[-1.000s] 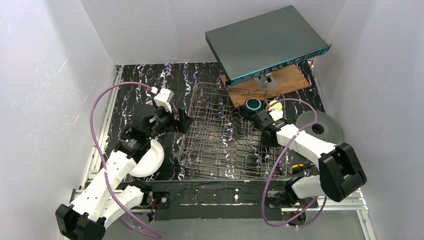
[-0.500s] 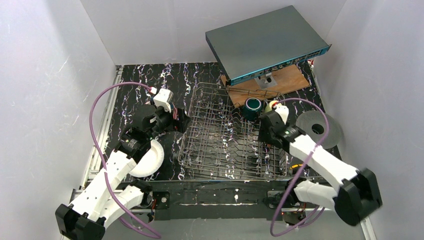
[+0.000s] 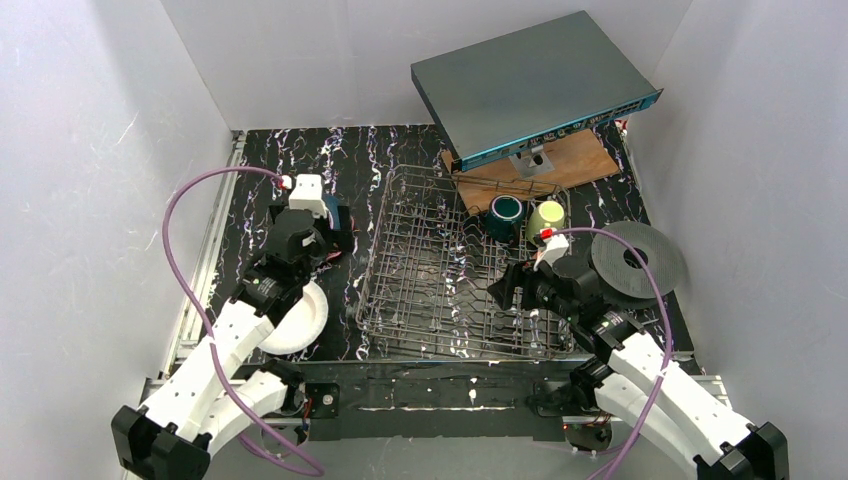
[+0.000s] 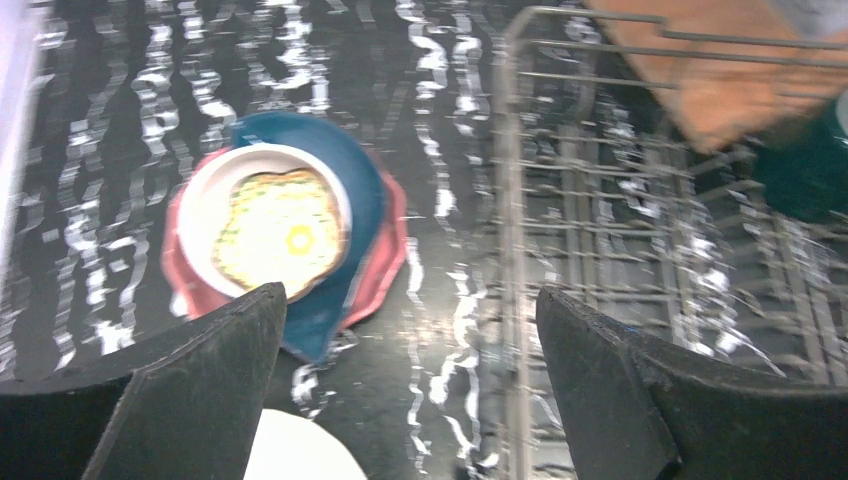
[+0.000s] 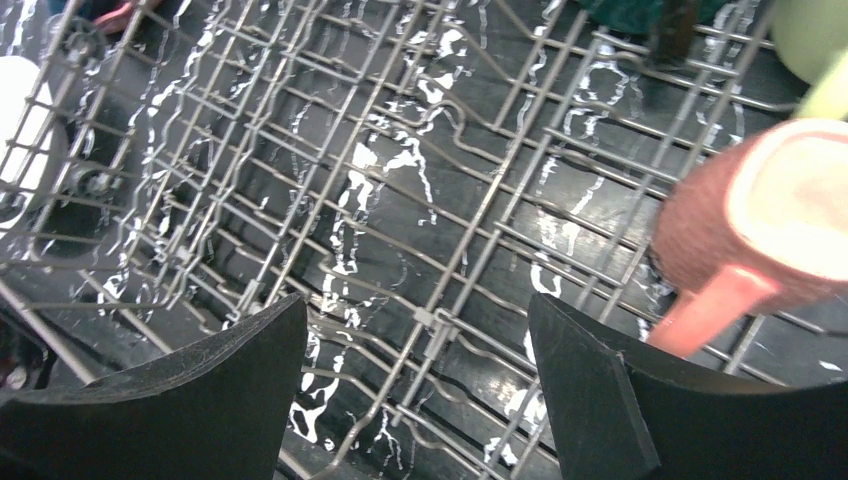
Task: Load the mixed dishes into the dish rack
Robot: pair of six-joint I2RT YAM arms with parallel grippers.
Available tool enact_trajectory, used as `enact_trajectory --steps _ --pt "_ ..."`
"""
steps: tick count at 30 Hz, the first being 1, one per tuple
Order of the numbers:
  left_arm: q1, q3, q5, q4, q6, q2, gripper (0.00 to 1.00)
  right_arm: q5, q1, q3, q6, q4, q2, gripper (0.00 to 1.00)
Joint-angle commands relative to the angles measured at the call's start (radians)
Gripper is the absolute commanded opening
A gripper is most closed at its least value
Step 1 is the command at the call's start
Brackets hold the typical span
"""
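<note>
Left tool (image 4: 410,400): jaws apart, empty, over dark blue square plate (image 4: 365,185).
Right tool (image 5: 415,390): jaws apart, empty, over grey metal wire dish rack (image 5: 440,250).
Salmon-pink ceramic mug (image 5: 720,220): inside rack.

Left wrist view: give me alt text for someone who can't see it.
The left gripper, open, hangs above a stack: cream plate on blue plate on pink plate, on the black marbled table. The rack stands to their right.
</note>
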State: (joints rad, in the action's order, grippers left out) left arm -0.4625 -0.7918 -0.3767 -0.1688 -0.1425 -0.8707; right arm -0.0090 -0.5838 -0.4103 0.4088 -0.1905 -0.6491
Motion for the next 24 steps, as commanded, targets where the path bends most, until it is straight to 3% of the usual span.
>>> enact_trajectory --steps 1,5,7,12,17,24 --pt "-0.004 -0.035 -0.271 -0.102 -0.073 -0.085 0.98 -0.098 -0.002 -0.021 -0.023 0.090 -0.005 0.89" --pt "0.001 -0.133 -0.222 -0.288 -0.298 -0.153 0.95 -0.087 -0.002 0.000 -0.016 0.115 0.024 0.91" --pt "0.002 -0.139 -0.171 -0.291 -0.325 -0.162 0.92 -0.088 -0.002 0.010 -0.014 0.125 0.029 0.91" --pt "0.011 -0.171 -0.060 -0.276 -0.245 -0.269 0.77 -0.108 -0.002 0.018 -0.013 0.148 0.018 0.92" --pt "0.021 -0.276 -0.084 -0.338 -0.143 -0.453 0.54 -0.107 -0.002 0.041 -0.014 0.179 0.023 0.92" --pt "0.051 -0.392 -0.151 -0.329 0.005 -0.687 0.45 -0.097 -0.002 0.051 -0.012 0.171 0.049 0.92"
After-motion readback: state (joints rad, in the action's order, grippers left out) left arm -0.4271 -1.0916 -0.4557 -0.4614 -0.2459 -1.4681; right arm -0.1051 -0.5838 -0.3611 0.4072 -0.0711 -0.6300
